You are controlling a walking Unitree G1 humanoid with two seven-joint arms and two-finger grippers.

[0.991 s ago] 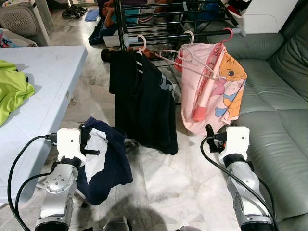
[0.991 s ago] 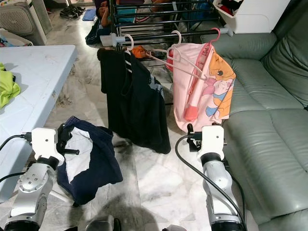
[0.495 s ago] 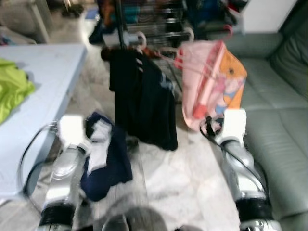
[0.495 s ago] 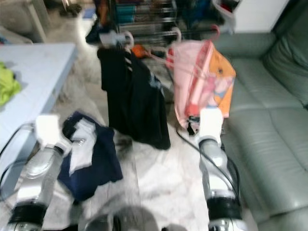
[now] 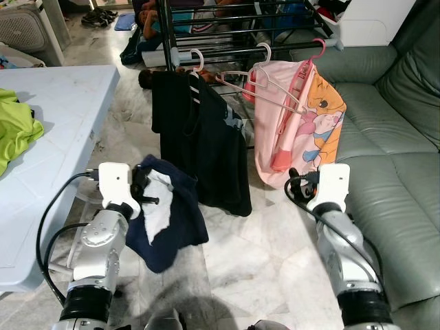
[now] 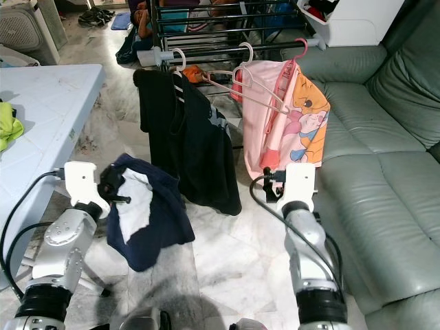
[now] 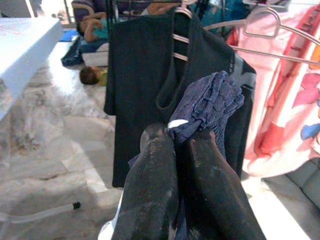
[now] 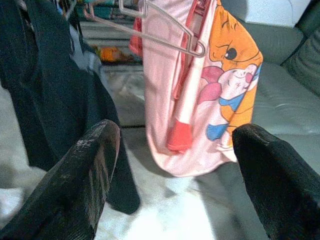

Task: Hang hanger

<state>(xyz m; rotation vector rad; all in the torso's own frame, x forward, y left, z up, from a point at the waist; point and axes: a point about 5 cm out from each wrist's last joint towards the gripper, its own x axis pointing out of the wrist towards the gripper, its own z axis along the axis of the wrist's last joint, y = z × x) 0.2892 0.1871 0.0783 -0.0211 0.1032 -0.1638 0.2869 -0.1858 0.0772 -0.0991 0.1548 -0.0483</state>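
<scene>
Left fingers (image 7: 175,150) pinched a navy garment (image 5: 168,220); right fingers (image 8: 175,175) gaped empty before the rack (image 5: 227,51). Best lifted clear, hook level beyond them.

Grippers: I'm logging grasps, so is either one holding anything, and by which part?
The left gripper pinches the navy garment at a bunched upper fold. The right gripper is open, holding nothing.

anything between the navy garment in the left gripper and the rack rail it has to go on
Yes. The black shirt hangs from the rack rail directly beyond the navy garment clamped in the left gripper. An empty white hanger and the pink shirt take the rail further right.
</scene>
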